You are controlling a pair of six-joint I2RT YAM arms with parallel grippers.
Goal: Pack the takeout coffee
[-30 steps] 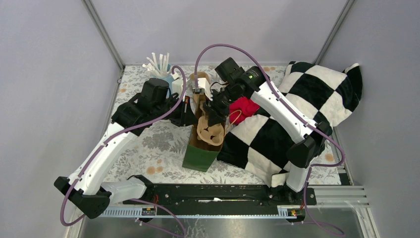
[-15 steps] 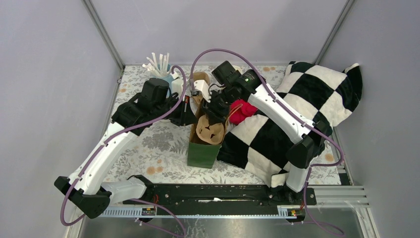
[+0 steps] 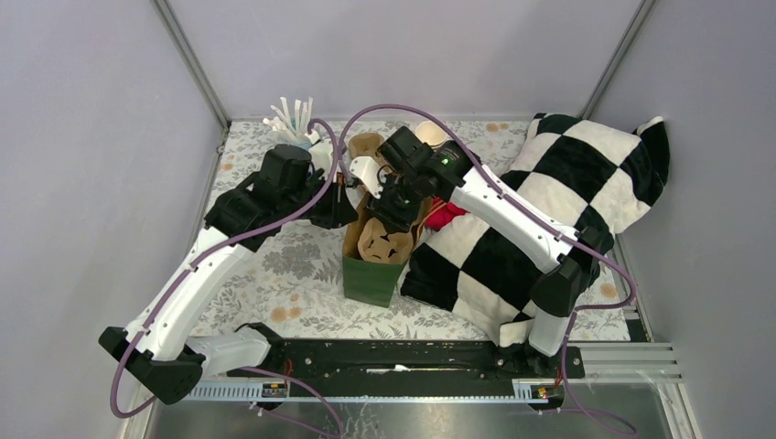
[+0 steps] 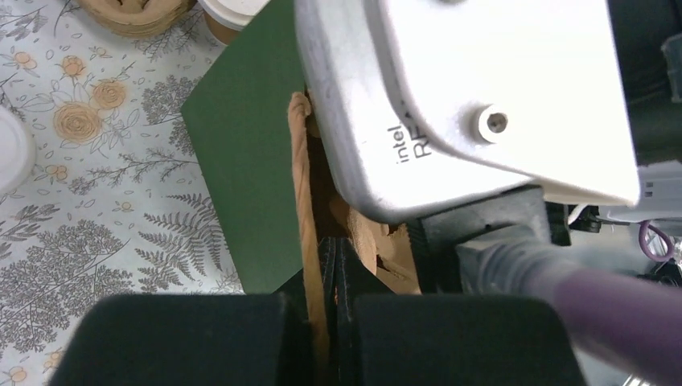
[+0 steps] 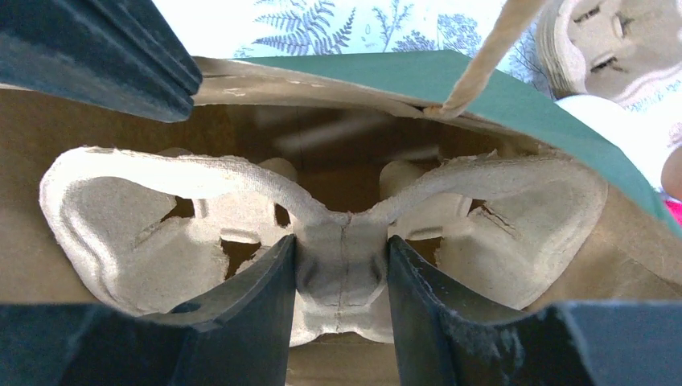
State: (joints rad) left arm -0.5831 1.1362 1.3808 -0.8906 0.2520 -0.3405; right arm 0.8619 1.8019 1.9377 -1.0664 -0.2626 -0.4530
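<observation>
Plainly, the right gripper (image 5: 342,281) is clamped on the central ridge of a pulp cup carrier (image 5: 161,217), one jaw on each side, and the carrier sits in the mouth of the green paper bag (image 3: 371,279). Two cup wells show on the carrier, one on each side of the ridge, and both are empty. That one carrier is all that can be seen in the bag.

The left gripper (image 4: 331,265) is closed on the twisted paper handle (image 4: 301,177) at the bag's rim.

The takeout coffee (image 4: 232,8) is outside the bag, on the floral tablecloth (image 3: 274,265) beyond the bag's far end. Only a sliver of white lid and brown cup shows at the frame edge, so this is probably it. Just beside it is a stack of pulp carriers (image 4: 133,12), too cropped to count.

Further out, one blue cup (image 3: 306,144) holds several white utensils (image 3: 293,114). One checkered blanket (image 3: 512,256) lies against the bag's right side, with one red cloth (image 3: 448,212) on it.
</observation>
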